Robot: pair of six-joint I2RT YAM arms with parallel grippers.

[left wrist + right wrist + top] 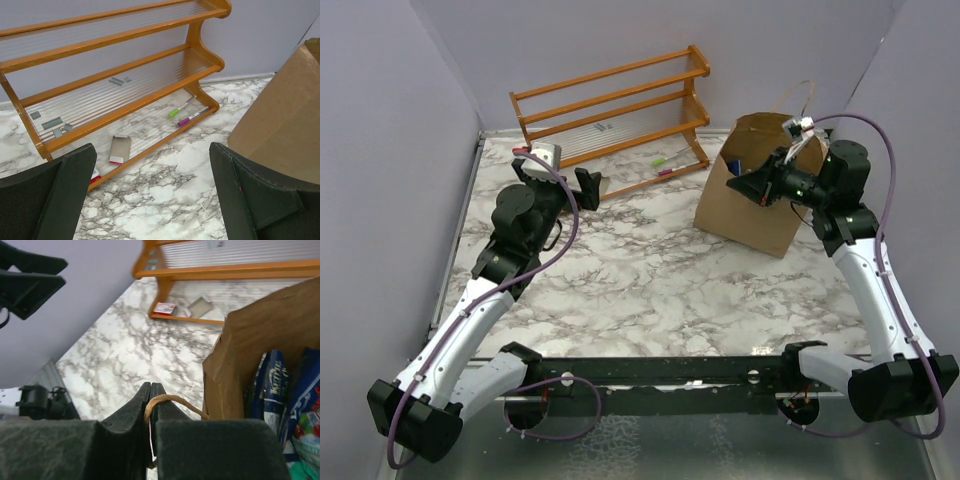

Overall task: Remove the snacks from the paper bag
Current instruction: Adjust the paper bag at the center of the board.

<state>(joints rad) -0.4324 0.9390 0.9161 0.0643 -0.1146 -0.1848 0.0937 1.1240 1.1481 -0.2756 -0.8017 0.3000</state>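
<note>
The brown paper bag (pixel 752 205) stands at the back right, open at the top. My right gripper (pixel 738 184) is at its mouth. In the right wrist view the right gripper (pixel 150 390) is shut on the bag's twisted paper handle (pixel 175 401), next to the bag's wall (pixel 250 340). Blue-and-white foil snacks (pixel 272 385) stand inside the bag, with a teal-green one (pixel 305 440) low at the right; a blue corner shows from above (pixel 734 165). My left gripper (pixel 560 180) is open and empty over the marble to the bag's left, fingers wide apart (pixel 152 195). The bag's side also shows in the left wrist view (pixel 285 115).
A wooden three-shelf rack (pixel 610 110) stands at the back against the wall. A green marker (pixel 175 112), a purple marker (pixel 185 120) and a small card packet (pixel 120 149) lie on its lowest shelf. Grey walls close in on both sides.
</note>
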